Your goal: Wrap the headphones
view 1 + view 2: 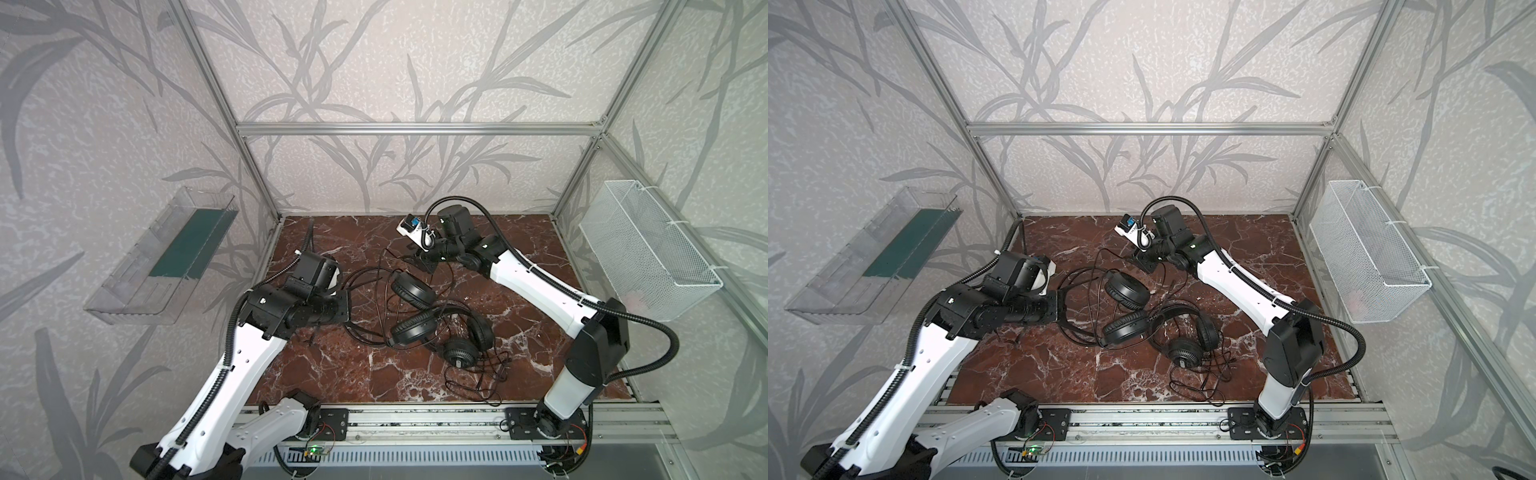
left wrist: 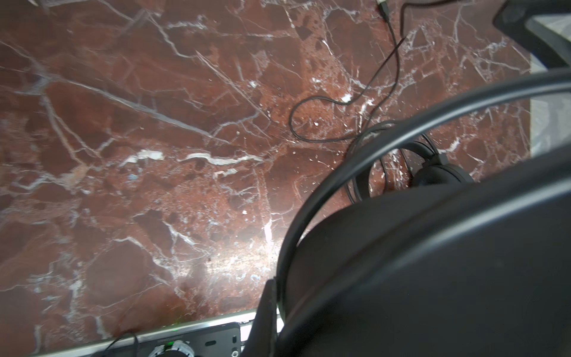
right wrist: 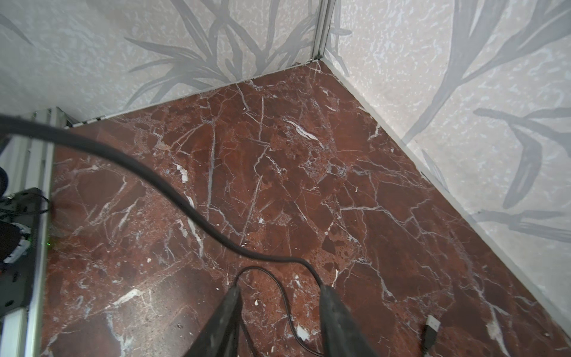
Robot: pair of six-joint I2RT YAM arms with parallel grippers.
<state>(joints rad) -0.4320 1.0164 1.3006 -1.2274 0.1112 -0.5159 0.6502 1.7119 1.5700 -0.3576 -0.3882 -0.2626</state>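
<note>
Two black headphones lie tangled mid-table in both top views. The left headset has earcups (image 1: 412, 289) (image 1: 1126, 289) and a thin headband (image 2: 340, 167) arching toward my left gripper (image 1: 345, 305) (image 1: 1057, 308). That gripper (image 2: 279, 296) is shut on the headband. The second headset (image 1: 459, 351) (image 1: 1183, 351) lies to the right, with loose cable (image 1: 478, 382) in front of it. My right gripper (image 1: 420, 261) (image 1: 1140, 259) (image 3: 279, 293) hovers open behind the headsets. A thin black cable (image 3: 287, 306) loops on the table between its fingers, and another strand (image 3: 185, 201) runs to one fingertip.
The red marble table (image 1: 332, 374) has walls behind and at the sides. A clear plastic tray (image 1: 166, 257) hangs on the left wall and a white mesh basket (image 1: 648, 249) on the right. A USB plug (image 3: 432, 327) lies beside my right gripper. An aluminium rail (image 1: 415, 419) runs along the front.
</note>
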